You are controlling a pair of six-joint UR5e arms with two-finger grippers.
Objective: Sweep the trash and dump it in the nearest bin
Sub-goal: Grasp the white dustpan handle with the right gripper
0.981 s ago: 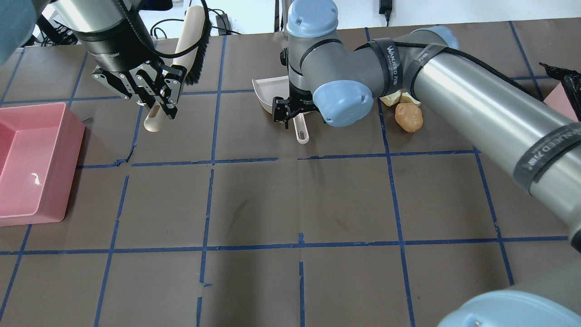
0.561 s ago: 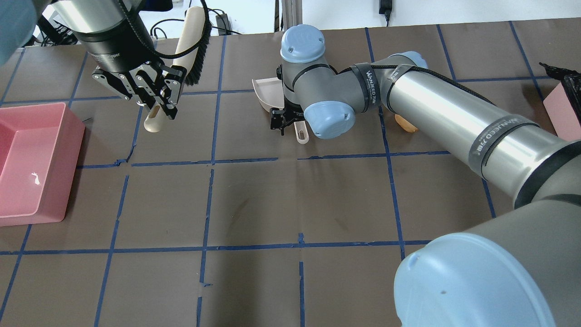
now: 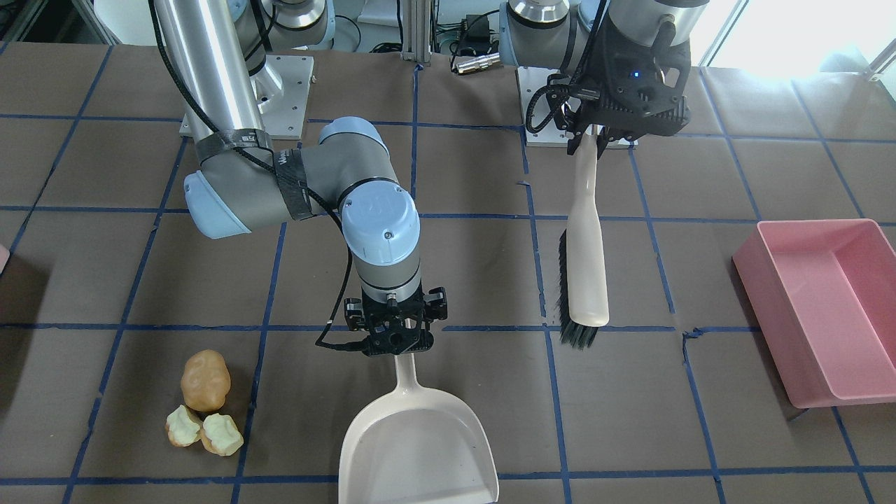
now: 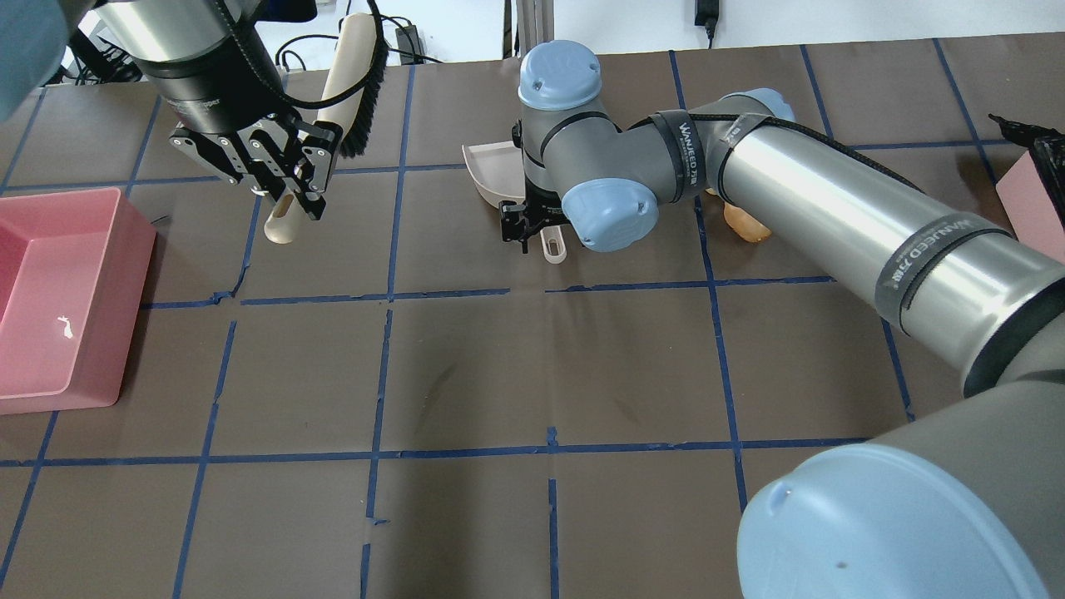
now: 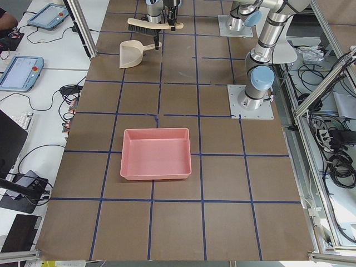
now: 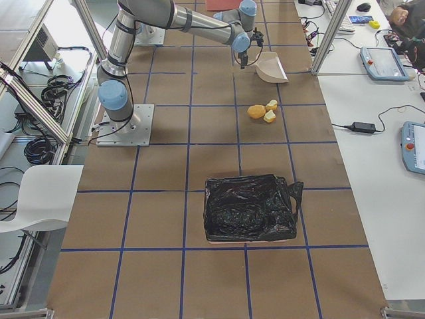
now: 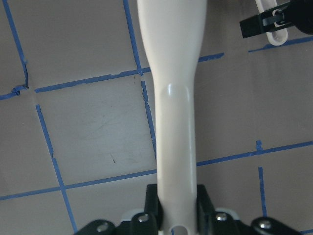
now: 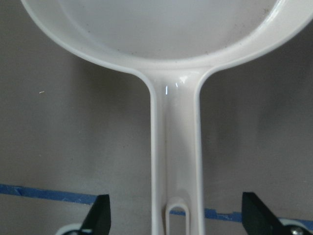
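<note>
Brown trash [image 3: 205, 380]: front view, at lower left; probably light, firm, may roll, so sweep, don't pinch.
Bin [image 4: 1027, 208]: overhead, pink sliver at right edge.
Right gripper [image 8: 178, 216]: wrist view, jaws apart astride stiff dustpan [image 8: 166, 29] handle.
Left gripper [image 7: 177, 210]: wrist view, clamped on brush [image 7: 173, 98].

Right arm [image 4: 824, 208]: had a silver tube, grey joints and pale blue caps.
Straps [image 4: 684, 148]: were black bands with white WANJEED lettering.
Left gripper [image 4: 289, 195]: showed black linkages, silver screws.
</note>
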